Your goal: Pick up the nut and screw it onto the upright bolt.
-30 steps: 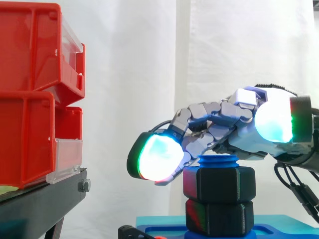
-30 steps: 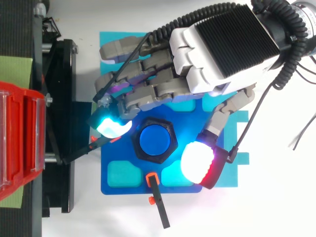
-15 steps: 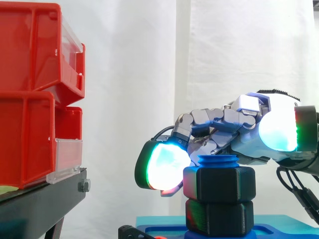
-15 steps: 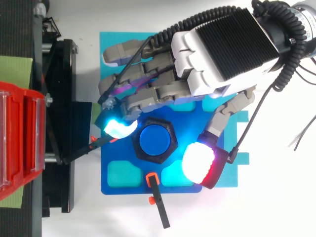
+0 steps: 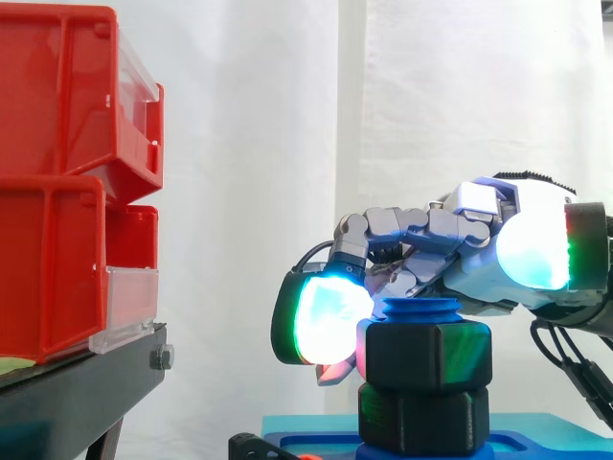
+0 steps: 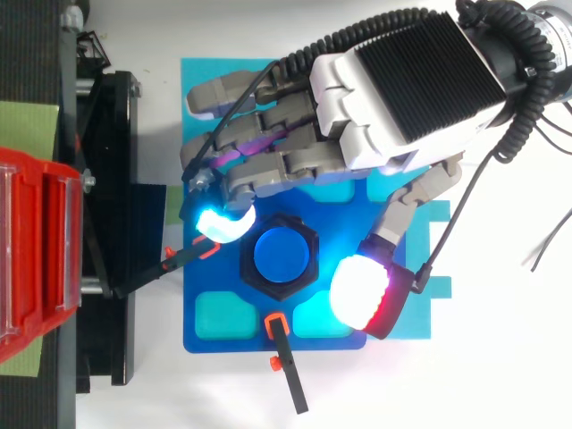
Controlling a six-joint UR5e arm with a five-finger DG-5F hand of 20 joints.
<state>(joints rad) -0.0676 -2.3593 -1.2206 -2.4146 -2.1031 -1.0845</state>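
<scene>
A black hexagonal nut (image 6: 282, 257) sits on the upright blue bolt (image 5: 421, 310), whose round top pokes out above it. In the side view the nut (image 5: 426, 355) rests over a second black hex piece (image 5: 421, 419) at the bolt's foot. My hand (image 6: 357, 107) reaches over from the upper right. One glowing cyan fingertip pad (image 6: 222, 224) touches the nut's left corner, with the other fingers stretched alongside it. The thumb pad (image 6: 360, 290) glows white to the nut's right, a little clear of it and higher than it (image 5: 530, 252).
The bolt stands on a blue fixture plate (image 6: 214, 335) over a cyan mat (image 6: 197, 71). A black clamp with orange tips (image 6: 284, 357) lies at the plate's front. Red bins (image 5: 57, 182) on a black stand (image 5: 77, 393) rise to the left.
The fingertip pad has swung in from the left until it touches the nut's corner. The nut has turned slightly on the bolt. The thumb has barely moved.
</scene>
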